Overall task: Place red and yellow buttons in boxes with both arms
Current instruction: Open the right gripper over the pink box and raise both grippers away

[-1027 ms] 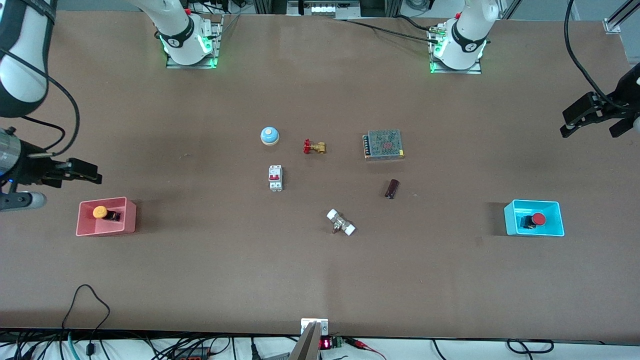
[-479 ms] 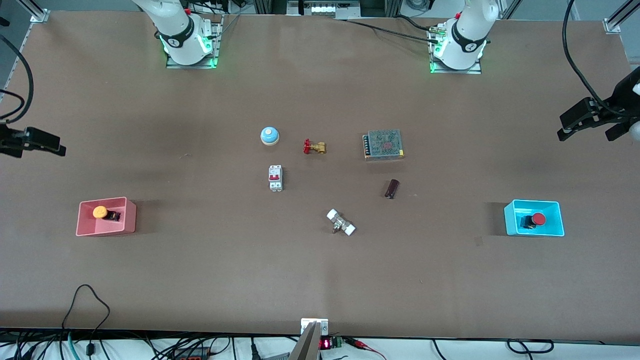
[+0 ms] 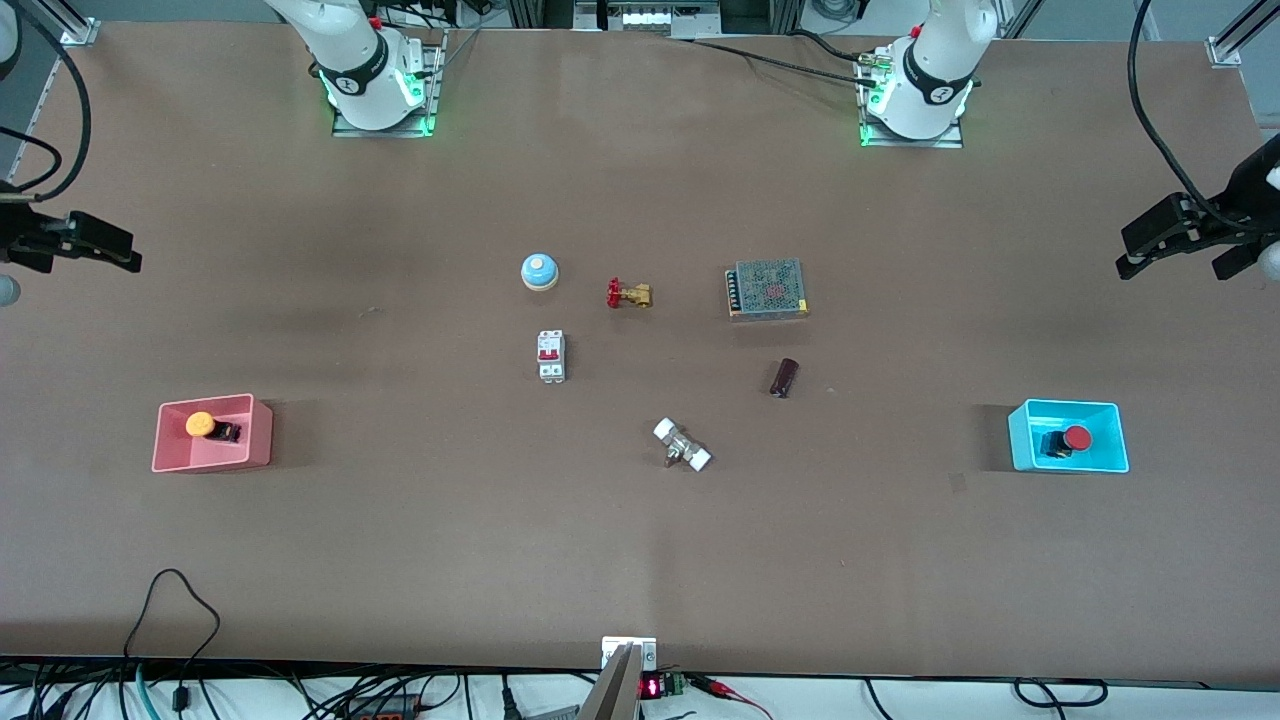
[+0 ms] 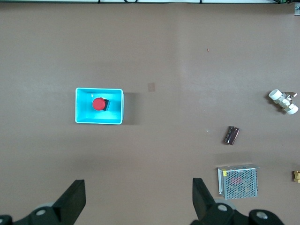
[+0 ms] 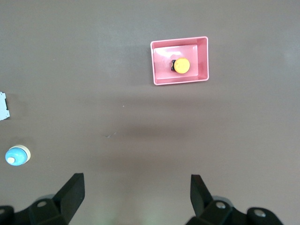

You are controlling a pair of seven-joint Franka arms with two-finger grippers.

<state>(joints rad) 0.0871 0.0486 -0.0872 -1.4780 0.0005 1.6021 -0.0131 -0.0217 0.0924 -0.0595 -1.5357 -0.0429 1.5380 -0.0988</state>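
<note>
Flanking table (image 3: 640, 560): both grippers, open.

Right pincer (image 3: 100, 248) cut by frame edge; brass valve (image 4: 297, 176) too.

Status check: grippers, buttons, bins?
Left gripper open, empty, up at the table's left-arm end; right gripper same at its end. Red button in cyan bin, yellow button in pink bin. Nothing obstructing.

White arms (image 3: 930, 60) — black joint bands, black cables, green-lit bases (image 3: 385, 100) — black jaws.
</note>
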